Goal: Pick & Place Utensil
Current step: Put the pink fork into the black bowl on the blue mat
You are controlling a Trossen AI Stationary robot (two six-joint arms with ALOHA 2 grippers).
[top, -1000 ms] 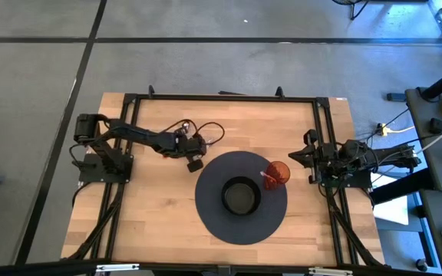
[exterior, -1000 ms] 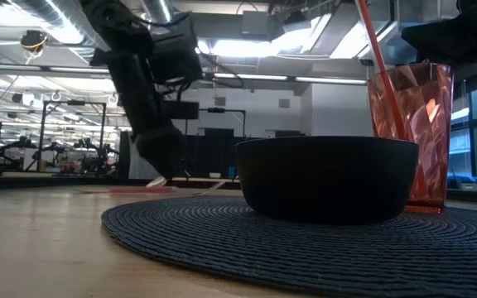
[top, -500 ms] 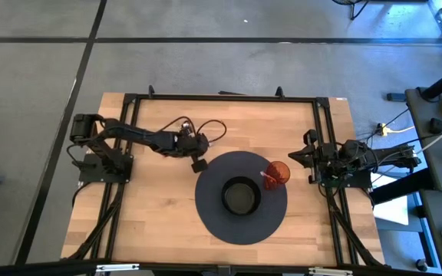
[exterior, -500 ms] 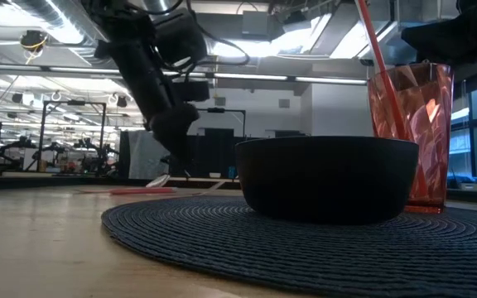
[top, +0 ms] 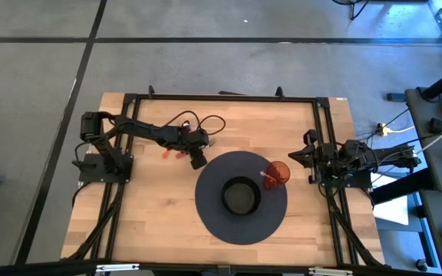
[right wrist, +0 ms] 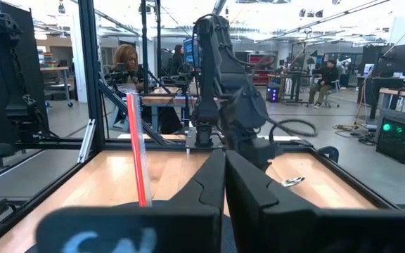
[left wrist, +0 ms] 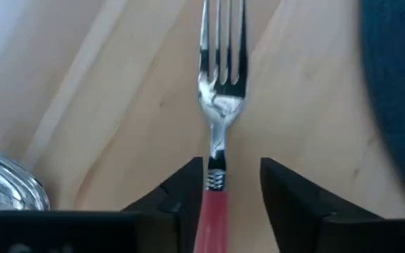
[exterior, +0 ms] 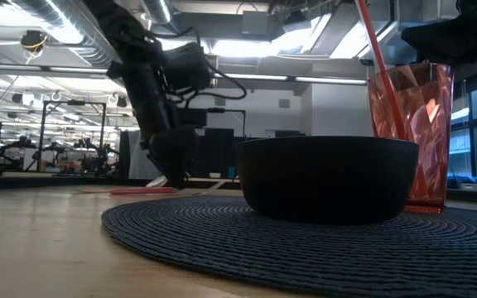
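The utensil is a fork (left wrist: 220, 98) with a shiny metal head and a red handle (top: 179, 153). It lies flat on the wood to the left of the round dark placemat (top: 213, 218). My left gripper (left wrist: 230, 167) stands open over it, slanting down, with one finger on each side of the spot where the handle meets the metal neck. In the low view the handle (exterior: 142, 190) lies on the table beside that gripper (exterior: 175, 176). My right gripper (right wrist: 223, 176) rests shut at the table's right edge (top: 292, 157). My left gripper straddles the fork's handle end at the neck (left wrist: 215, 184), coming from above and from the table's left, its fingers in line with the fork. One finger (left wrist: 188, 184) stands right beside the handle; whether it touches I cannot tell. The fork lies flat on the table.
A black bowl (top: 227, 195) sits in the middle of the placemat. A red faceted cup (top: 280, 170) with a red stick (exterior: 378, 58) in it stands at the mat's right rim. A second shiny metal head (left wrist: 9, 184) lies near the fork. Bare wood lies near and left.
My left gripper has shifted a little toward the table's right and far edges and has rolled slightly. The arm behind it has swung toward the far edge, so that red handles now show beside it in the high view. The fork's handle has stayed on the table.
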